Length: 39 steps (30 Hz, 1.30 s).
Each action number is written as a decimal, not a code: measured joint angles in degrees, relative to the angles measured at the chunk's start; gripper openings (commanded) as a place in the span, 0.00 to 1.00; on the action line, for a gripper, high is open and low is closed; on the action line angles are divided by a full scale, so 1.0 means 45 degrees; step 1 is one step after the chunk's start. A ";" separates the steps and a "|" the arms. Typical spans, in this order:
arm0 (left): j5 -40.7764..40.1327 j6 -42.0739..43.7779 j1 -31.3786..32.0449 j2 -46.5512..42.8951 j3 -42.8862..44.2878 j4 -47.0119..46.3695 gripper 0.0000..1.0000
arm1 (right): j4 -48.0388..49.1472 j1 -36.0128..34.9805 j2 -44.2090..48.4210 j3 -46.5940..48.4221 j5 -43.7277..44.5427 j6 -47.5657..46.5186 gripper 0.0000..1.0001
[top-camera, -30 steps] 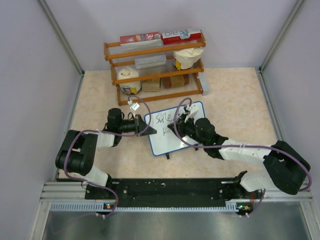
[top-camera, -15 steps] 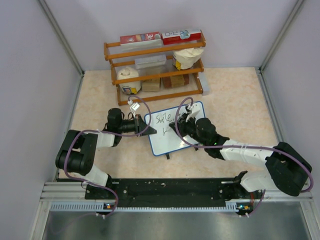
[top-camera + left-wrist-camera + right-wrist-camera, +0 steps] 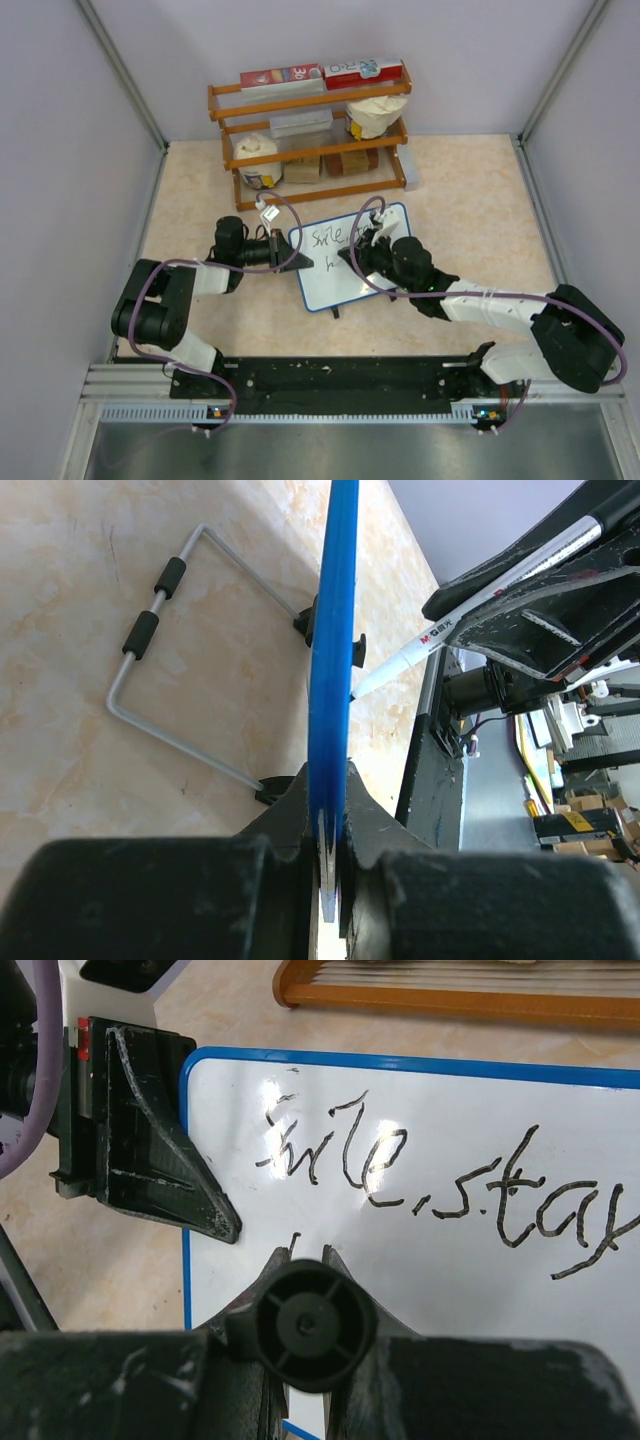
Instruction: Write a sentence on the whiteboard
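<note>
Your left gripper (image 3: 328,815) clamps the whiteboard (image 3: 335,285) at its 9 o'clock edge. Your right gripper (image 3: 308,1257) pinches a marker (image 3: 470,610), at 6 o'clock from the first word of the sentence (image 3: 440,1175).

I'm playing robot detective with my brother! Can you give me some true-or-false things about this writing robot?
1. The left claw pinches the blue-framed small white board by its edge. True.
2. The right claw is empty. False: it holds a white marker pen.
3. The black handwritten words begin "smile, stay". True.
4. The orange wooden shelf rack has nothing on it. False: boxes sit on it.
</note>
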<state>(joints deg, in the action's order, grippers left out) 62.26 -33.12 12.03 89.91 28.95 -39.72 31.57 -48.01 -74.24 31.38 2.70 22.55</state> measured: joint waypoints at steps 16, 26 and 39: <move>0.0029 0.0000 0.0000 0.0015 0.0000 -0.0049 0.00 | 0.0053 0.0000 -0.0262 0.0000 -0.0782 0.0291 0.00; 0.0063 -0.0019 0.0000 0.0053 0.0000 -0.0136 0.00 | 0.0034 0.0136 0.0223 0.0000 -0.0967 0.0835 0.00; 0.0063 -0.0019 0.0000 0.0053 0.0000 -0.0136 0.00 | -0.0175 0.0457 0.0967 0.0000 -0.0651 0.0865 0.00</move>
<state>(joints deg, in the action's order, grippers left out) 62.54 -33.21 12.03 90.15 28.95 -40.34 30.79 -45.95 -69.89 31.38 -0.23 26.44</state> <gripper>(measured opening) 0.078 0.093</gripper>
